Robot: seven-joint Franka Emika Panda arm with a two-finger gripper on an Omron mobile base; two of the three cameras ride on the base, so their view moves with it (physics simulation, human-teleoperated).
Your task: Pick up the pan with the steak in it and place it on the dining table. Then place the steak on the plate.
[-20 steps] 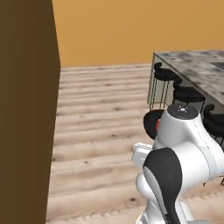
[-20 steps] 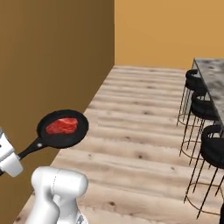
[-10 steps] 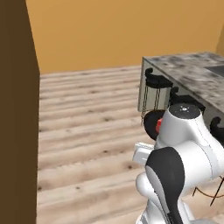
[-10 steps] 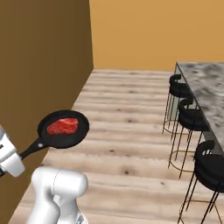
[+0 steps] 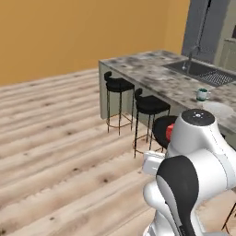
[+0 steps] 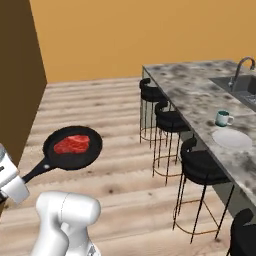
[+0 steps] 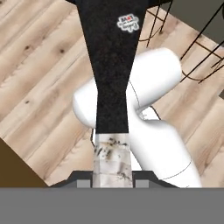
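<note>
- While the pan (image 6: 73, 147) hangs in the air above the wooden floor (image 6: 100, 110), held out level by its handle (image 6: 35, 171), the first half of the task is only partly done: the pan is lifted, but it is not yet on the dining table (image 6: 200, 100).
- From the hand view, the handle (image 7: 111, 65) runs straight up from between the finger tips, so I judge the gripper (image 7: 112, 177) clamped on that handle; the fingers themselves are mostly hidden at the bottom edge there.
- Inside the pan the steak (image 6: 71, 144) lies flat, near the middle of the black base, and looks settled, not sliding toward the rim.
- Beside the robot's right, the dining table stretches away with black stools (image 6: 167, 120) along its near edge; the pan is well apart from it, with the stools between.
- On the table top the plate (image 6: 231, 138) sits bare, with a small teal mug (image 6: 223, 118) just beside it on the far side and a sink (image 6: 240, 85) further along.
- In the left base view, the plate (image 5: 217, 109) and mug (image 5: 202, 94) show just past the arm's white elbow, and a sliver of the pan (image 5: 163, 130) with red in it peeks out from behind that elbow.
- What is left, as I read it: carry the pan over the stools, set it down on bare marble near the plate, let go of the handle, then pick up the steak and lay it on the plate — 2 placements are yet to be made.
</note>
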